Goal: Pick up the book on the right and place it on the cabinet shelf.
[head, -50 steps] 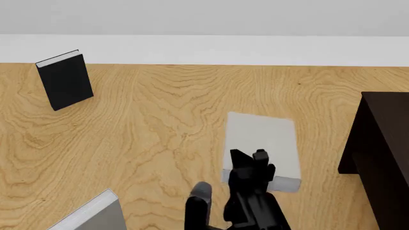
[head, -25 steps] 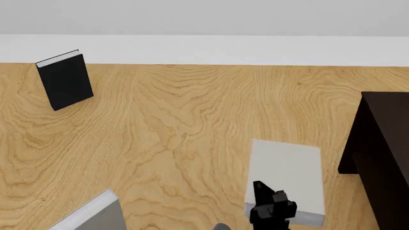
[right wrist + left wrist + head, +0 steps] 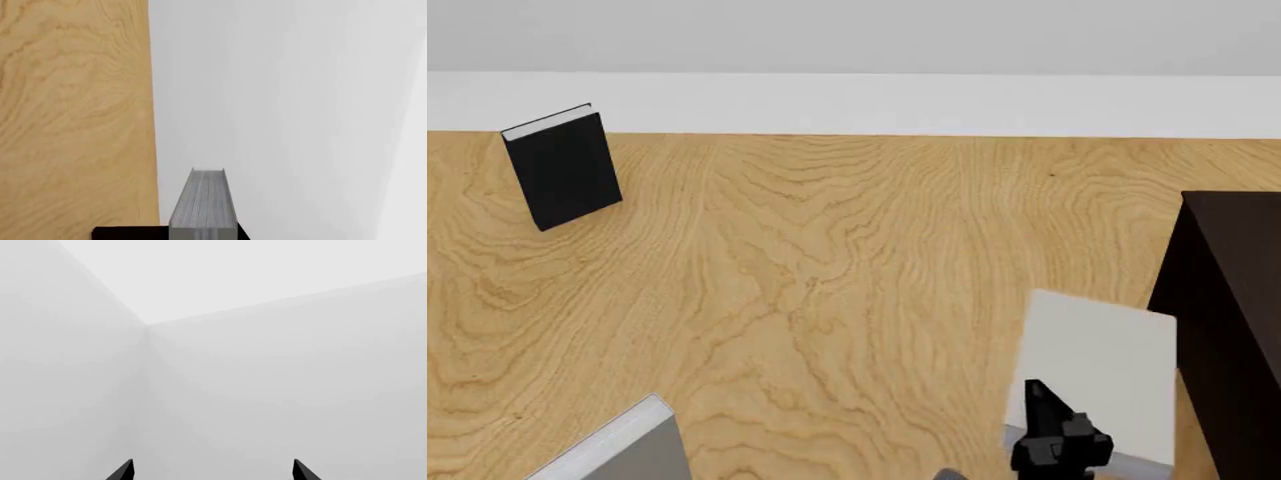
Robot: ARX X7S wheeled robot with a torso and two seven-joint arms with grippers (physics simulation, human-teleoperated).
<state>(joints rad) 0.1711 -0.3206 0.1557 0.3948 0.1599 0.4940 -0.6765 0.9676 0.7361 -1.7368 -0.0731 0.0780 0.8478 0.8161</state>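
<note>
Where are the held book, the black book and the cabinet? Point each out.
book (image 3: 1101,370): head view, on its whitish cover.
black book (image 3: 565,172): head view, on its dark front cover.
cabinet (image 3: 1234,300): head view, on its dark side.

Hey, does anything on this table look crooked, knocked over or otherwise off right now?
Nothing looks damaged or spilled. The light-grey book is lifted and tilted in the right end effector, its far corner crossing the dark cabinet edge. The black book stands upright, turned at an angle; another grey book stands askew at the table's near edge.
</note>
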